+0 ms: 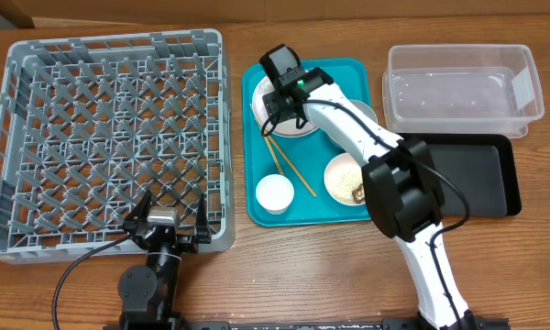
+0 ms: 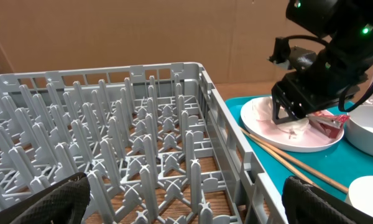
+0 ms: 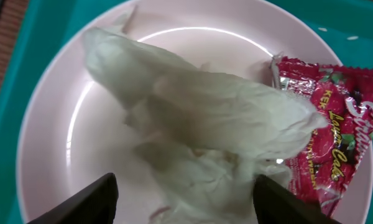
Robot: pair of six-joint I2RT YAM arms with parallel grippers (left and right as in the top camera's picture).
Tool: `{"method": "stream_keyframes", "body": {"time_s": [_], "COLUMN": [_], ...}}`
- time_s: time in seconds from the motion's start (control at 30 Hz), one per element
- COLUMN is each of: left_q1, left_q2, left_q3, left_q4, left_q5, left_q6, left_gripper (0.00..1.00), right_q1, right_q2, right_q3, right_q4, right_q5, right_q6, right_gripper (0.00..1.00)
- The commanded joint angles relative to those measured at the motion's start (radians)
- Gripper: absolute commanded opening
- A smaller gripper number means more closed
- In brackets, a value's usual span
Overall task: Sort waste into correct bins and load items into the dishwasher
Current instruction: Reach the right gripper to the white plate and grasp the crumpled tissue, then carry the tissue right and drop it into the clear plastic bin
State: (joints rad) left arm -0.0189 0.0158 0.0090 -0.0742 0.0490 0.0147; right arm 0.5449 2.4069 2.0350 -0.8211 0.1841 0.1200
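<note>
Sorting barely begun: right gripper [image 3: 183, 199], fingers spread, hovers over crumpled white tissue [image 3: 199, 124] and red snack wrapper [image 3: 332, 124] on round white plate [image 3: 68, 124]; left gripper [image 1: 164, 218] idles open beside empty grey dish rack [image 1: 110, 128].

The dishwasher rack [image 1: 110, 137] is a large square grey plastic crate with a lattice floor and openwork walls; it sits at the left of the table. The round white plate [image 3: 62, 149] lies flat on the teal tray [image 1: 335, 69]. On it rest the crumpled white tissue [image 3: 199, 118] and, touching the tissue's right side, the crinkled red snack wrapper [image 3: 336, 124]. The chopsticks [image 1: 289, 167] lie diagonally on the tray, just below the plate. The small white cup [image 1: 274, 194] stands upright near them. One whitish bowl [image 1: 346, 178] holds rice grains and a brown lump [image 1: 357, 193]. The clear tub [image 1: 463, 87] and the shallow black tray [image 1: 472, 174] sit at the right, adjoining each other.
</note>
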Motion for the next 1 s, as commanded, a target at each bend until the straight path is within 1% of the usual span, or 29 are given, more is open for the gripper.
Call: {"method": "stream_keyframes", "body": {"time_s": [0.0, 0.07, 0.13, 0.2, 0.23, 0.27, 0.3, 0.37, 0.53, 0.7, 0.83, 0.93, 0.97], "left_q1": [0.006, 0.006, 0.006, 0.006, 0.006, 0.006, 0.006, 0.006, 0.006, 0.006, 0.006, 0.006, 0.006], "left_q2": [-0.004, -0.004, -0.004, -0.004, -0.004, -0.004, -0.004, -0.004, -0.004, -0.004, -0.004, -0.004, -0.004], "left_q3": [-0.004, -0.004, -0.004, -0.004, -0.004, -0.004, -0.004, -0.004, -0.004, -0.004, -0.004, -0.004, -0.004], "left_q4": [0.0, 0.0, 0.0, 0.0, 0.0, 0.0, 0.0, 0.0, 0.0, 0.0, 0.0, 0.0, 0.0], "left_q5": [-0.001, -0.001, -0.001, -0.001, -0.001, -0.001, -0.001, -0.001, 0.0, -0.001, -0.001, -0.001, -0.001], "left_q6": [0.008, 0.008, 0.008, 0.008, 0.008, 0.008, 0.008, 0.008, 0.008, 0.008, 0.008, 0.008, 0.008], "left_gripper": [1.0, 1.0, 1.0, 1.0, 1.0, 1.0, 1.0, 1.0, 1.0, 1.0, 1.0, 1.0, 1.0], "right_q1": [-0.016, -0.023, -0.029, -0.03, -0.03, -0.03, -0.03, -0.03, -0.031, -0.058, -0.138, -0.246, -0.278], "right_q2": [0.028, 0.045, 0.055, 0.055, 0.052, 0.048, 0.042, 0.027, -0.05, -0.135, -0.193, -0.221, -0.221], "right_q3": [0.026, 0.026, 0.025, 0.025, 0.026, 0.029, 0.036, 0.054, 0.18, 0.428, 0.558, 0.576, 0.576], "right_q4": [0.005, -0.005, -0.024, -0.038, -0.046, -0.055, -0.071, -0.106, -0.264, -0.511, -0.651, -0.724, -0.74], "right_q5": [0.002, -0.015, -0.041, -0.068, -0.079, -0.087, -0.099, -0.127, -0.164, -0.16, -0.15, -0.069, -0.07], "right_q6": [0.012, 0.027, 0.055, 0.06, 0.062, 0.064, 0.064, 0.064, 0.095, 0.121, 0.125, 0.197, 0.2], "right_gripper": [0.71, 0.71, 0.69, 0.56, 0.47, 0.28, 0.18, 0.05, 0.04, 0.04, 0.04, 0.04, 0.04]}}
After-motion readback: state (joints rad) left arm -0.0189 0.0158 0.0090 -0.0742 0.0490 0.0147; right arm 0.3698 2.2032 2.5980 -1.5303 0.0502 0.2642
